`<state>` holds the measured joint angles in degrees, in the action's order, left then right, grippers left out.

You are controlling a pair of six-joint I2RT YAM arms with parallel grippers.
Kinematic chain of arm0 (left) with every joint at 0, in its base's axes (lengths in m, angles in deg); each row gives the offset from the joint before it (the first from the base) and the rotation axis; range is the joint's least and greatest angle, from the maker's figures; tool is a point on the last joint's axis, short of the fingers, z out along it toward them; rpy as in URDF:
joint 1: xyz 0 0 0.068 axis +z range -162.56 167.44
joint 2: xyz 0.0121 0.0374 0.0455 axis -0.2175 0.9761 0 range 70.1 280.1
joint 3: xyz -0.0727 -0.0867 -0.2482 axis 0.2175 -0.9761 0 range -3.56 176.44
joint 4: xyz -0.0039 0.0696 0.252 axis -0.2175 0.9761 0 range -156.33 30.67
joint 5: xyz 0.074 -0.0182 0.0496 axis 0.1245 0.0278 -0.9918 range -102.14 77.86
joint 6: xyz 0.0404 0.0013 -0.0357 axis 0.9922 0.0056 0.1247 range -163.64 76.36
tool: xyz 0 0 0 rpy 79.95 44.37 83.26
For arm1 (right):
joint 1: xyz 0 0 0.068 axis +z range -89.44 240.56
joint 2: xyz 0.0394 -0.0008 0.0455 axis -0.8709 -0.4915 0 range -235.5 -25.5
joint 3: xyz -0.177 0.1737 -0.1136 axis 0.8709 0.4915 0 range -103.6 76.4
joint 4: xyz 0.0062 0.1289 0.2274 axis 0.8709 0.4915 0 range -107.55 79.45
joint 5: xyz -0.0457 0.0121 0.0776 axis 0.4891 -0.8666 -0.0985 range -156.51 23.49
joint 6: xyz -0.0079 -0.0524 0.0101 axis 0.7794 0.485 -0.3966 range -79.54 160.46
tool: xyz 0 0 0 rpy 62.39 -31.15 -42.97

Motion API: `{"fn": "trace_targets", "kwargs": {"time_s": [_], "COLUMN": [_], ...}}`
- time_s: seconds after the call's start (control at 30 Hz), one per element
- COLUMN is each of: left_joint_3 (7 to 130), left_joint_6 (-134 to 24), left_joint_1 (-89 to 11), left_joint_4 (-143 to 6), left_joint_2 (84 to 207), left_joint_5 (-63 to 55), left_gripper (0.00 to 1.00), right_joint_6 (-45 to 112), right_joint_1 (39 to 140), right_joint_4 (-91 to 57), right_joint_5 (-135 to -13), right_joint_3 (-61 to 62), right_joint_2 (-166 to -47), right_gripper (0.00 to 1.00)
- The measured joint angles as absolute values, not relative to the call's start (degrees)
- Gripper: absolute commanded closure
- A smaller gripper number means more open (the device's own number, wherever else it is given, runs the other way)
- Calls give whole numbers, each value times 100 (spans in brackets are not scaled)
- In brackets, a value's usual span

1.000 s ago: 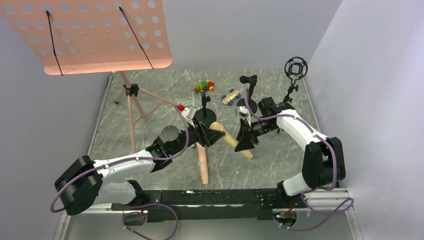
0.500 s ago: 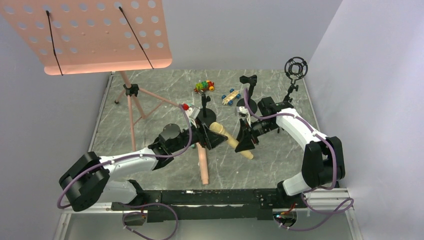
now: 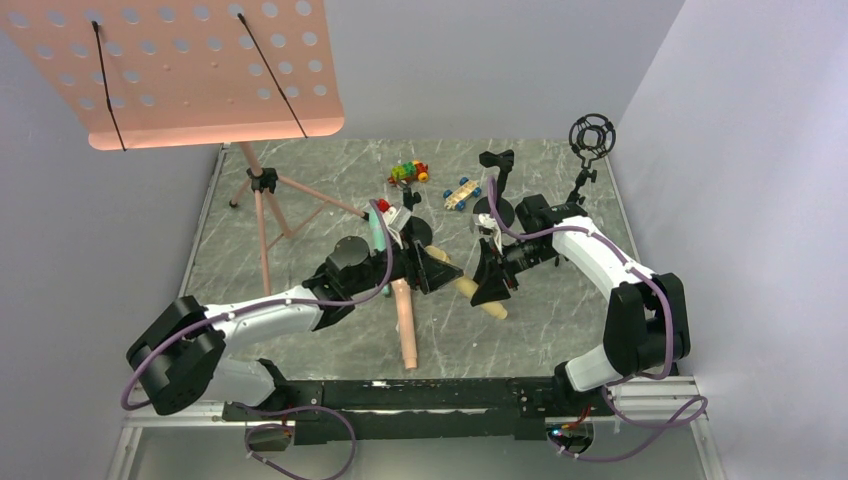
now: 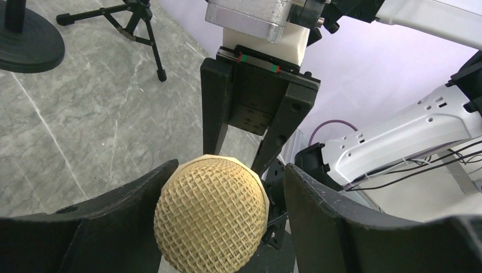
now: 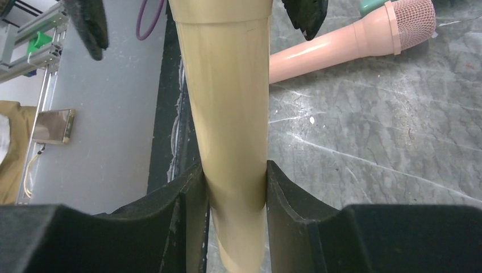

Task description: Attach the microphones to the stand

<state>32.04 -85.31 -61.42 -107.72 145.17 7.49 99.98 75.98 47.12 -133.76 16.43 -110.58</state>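
- Clamping the handle of the yellow microphone (image 5: 230,114), the right hand (image 5: 233,176) holds it mid-surface (image 3: 300,200).
- Its long axis runs from 10 to 4 o'clock, with the head at 10.
- The left hand (image 4: 230,170), released, brackets that head; a stand (image 3: 407,205) lies near at 11 o'clock.

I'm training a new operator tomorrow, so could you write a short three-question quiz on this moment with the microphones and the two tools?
1. True or false: the right tool is clamped on the handle of the pale yellow microphone.
2. Where is the peach-pink microphone? A) clipped in a stand B) lying on the table C) held in the air
3. Fill in: the left tool stands open around the pale yellow microphone's mesh ____.
Key: 1 true; 2 B; 3 head.
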Motion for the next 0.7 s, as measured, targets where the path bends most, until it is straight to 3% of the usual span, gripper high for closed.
{"fn": "trace_targets", "kwargs": {"time_s": [0.27,0.33,0.43,0.47,0.53,0.63,0.67,0.7], "left_joint_3": [3267,3267,3274,3274,3274,3274,3274,3265], "left_joint_6": [-8479,-8477,-8494,-8498,-8503,-8505,-8503,-8503], "left_joint_1": [-6121,-6112,-6092,-6081,-6064,-6037,-6031,-6020], "left_joint_4": [-10750,-10754,-10763,-10763,-10763,-10763,-10761,-10757], "left_joint_2": [14631,14659,14672,14677,14677,14672,14664,14642], "left_joint_5": [800,843,902,916,948,964,964,961], "left_gripper": [50,66,99,100,100,100,100,100], "right_joint_6": [10062,10075,10094,10094,10090,10084,10062,10042], "right_joint_1": [7598,7598,7598,7598,7598,7598,7598,7598], "right_joint_4": [4808,4838,4854,4854,4851,4836,4843,4841], "right_joint_5": [-13413,-13404,-13404,-13406,-13406,-13408,-13426,-13441], "right_joint_3": [1632,1630,1628,1628,1628,1628,1628,1628], "right_joint_2": [-11058,-11058,-11058,-11058,-11058,-11058,-11058,-11053], "right_gripper": [92,92,90,86,70,12,2,0]}}
